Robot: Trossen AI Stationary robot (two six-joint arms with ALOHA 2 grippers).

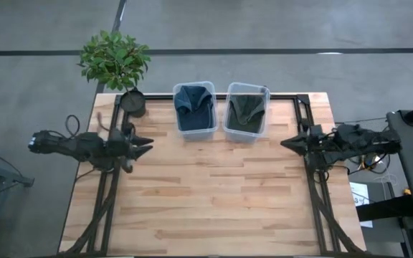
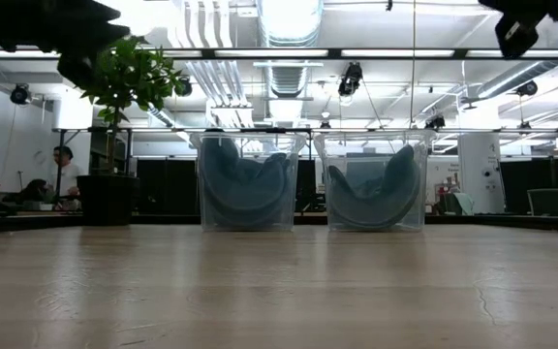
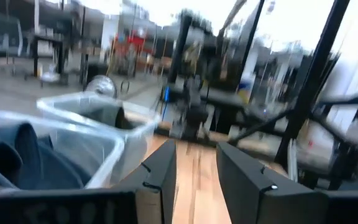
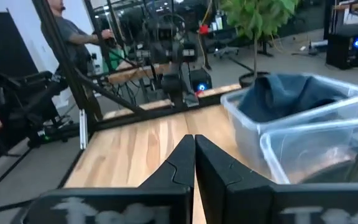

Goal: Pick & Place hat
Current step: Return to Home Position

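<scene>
Two clear plastic bins stand at the table's far side. The left bin [image 1: 195,107] holds a dark blue hat [image 1: 193,100]; the right bin [image 1: 247,111] holds a dark green hat [image 1: 246,109]. Both hats show in the low view, blue hat [image 2: 245,189] and green hat [image 2: 376,194], curled against the bin walls. My left gripper [image 1: 148,145] hovers over the table's left edge, open and empty, as its own wrist view shows [image 3: 194,165]. My right gripper [image 1: 285,143] hovers over the right edge, shut and empty [image 4: 194,152].
A potted plant [image 1: 117,61] in a dark pot [image 1: 133,102] stands at the far left corner, near the left arm. Bare wooden tabletop [image 1: 214,193] stretches between the arms and toward the near edge. A person [image 4: 73,31] stands beyond the table's left side.
</scene>
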